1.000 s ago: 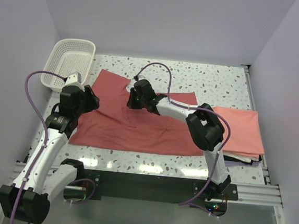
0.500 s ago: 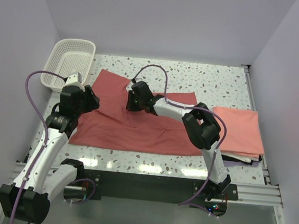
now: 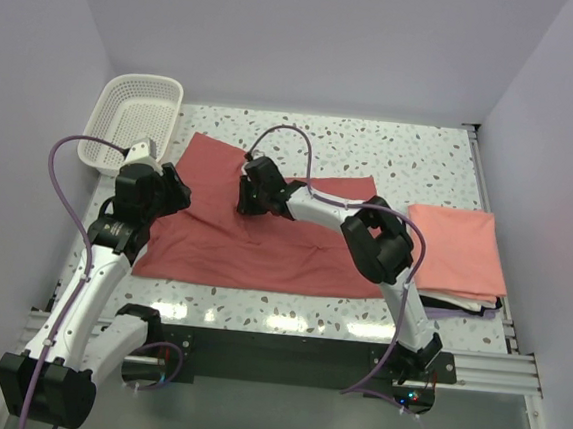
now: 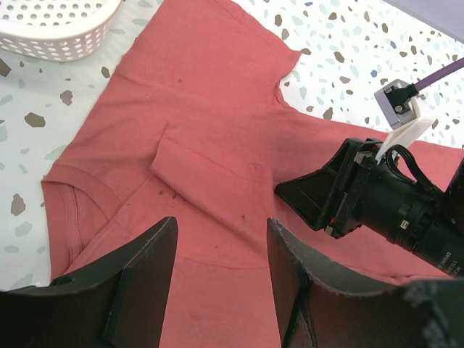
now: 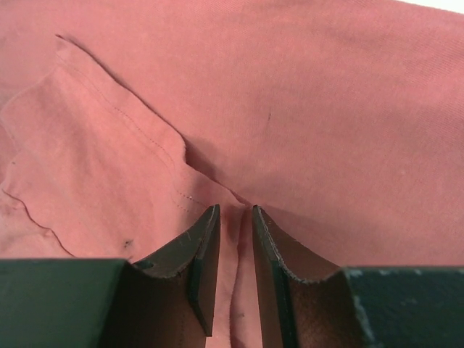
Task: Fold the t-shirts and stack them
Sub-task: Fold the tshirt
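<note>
So, dusty red t-shirt [image 3: 253,252]: spread flat on the speckled table [image 3: 402,154], left of centre, one sleeve folded in over the body at its far side
salmon t-shirt [image 3: 454,251]: folded, at the right edge, on top of a small pile of other folded cloth [image 3: 454,307]
right gripper [image 3: 241,200]: reached across to the far middle of the dusty red t-shirt, tips down on the cloth
right fingers [image 5: 203,246]: almost together, only a slit between them; a ridge of red cloth runs into the slit, not yet pinched
left gripper [image 4: 221,239]: hovers over the near left part of the dusty red t-shirt, apart from the right gripper
left fingers [image 4: 145,275]: about half open, nothing between them
basket [image 3: 162,88]: white lattice, far left corner, just beside the red sleeve
</note>
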Motion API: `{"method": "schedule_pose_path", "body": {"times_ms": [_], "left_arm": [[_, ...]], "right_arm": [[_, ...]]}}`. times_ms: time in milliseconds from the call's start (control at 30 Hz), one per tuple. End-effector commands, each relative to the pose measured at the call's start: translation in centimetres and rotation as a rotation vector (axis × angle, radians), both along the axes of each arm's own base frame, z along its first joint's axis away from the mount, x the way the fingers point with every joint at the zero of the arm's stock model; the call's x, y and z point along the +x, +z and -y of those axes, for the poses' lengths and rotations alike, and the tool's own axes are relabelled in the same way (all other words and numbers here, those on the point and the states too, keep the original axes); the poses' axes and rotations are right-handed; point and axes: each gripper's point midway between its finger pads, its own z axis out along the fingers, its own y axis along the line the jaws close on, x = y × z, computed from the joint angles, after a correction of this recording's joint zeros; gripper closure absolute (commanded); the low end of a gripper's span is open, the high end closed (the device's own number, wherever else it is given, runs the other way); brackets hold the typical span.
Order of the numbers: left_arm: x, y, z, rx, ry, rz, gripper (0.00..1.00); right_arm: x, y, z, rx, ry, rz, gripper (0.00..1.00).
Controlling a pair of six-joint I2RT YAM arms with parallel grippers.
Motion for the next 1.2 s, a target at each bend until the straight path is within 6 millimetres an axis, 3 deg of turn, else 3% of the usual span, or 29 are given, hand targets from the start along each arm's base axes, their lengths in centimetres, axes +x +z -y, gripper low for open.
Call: {"method": "schedule_pose_path", "body": {"times_ms": [0, 500, 600, 733, 1167], "left_arm": [[0.4, 0.8, 0.1, 0.016, -0.017, 0.034, 0.43], [0.4, 0.8, 0.1, 0.016, -0.015, 0.032, 0.43], [0.4, 0.7, 0.1, 0.016, -0.015, 0.031, 0.43], [0.4, 0.7, 0.1, 0.015, -0.015, 0.031, 0.43], [0.5, 0.6, 0.1, 0.015, -0.016, 0.025, 0.43]], "right_arm": [[0.6, 0.8, -0.6, -0.015, 0.001, 0.035, 0.72], [0.2, 0.3, -1.3, -0.023, 0.017, 0.034, 0.77], [0.3, 0.5, -1.2, -0.024, 0.017, 0.036, 0.81], [0.3, 0.9, -0.9, -0.031, 0.01, 0.046, 0.93], [1.2, 6.3, 2.2, -0.032, -0.098, 0.186, 0.98]]}}
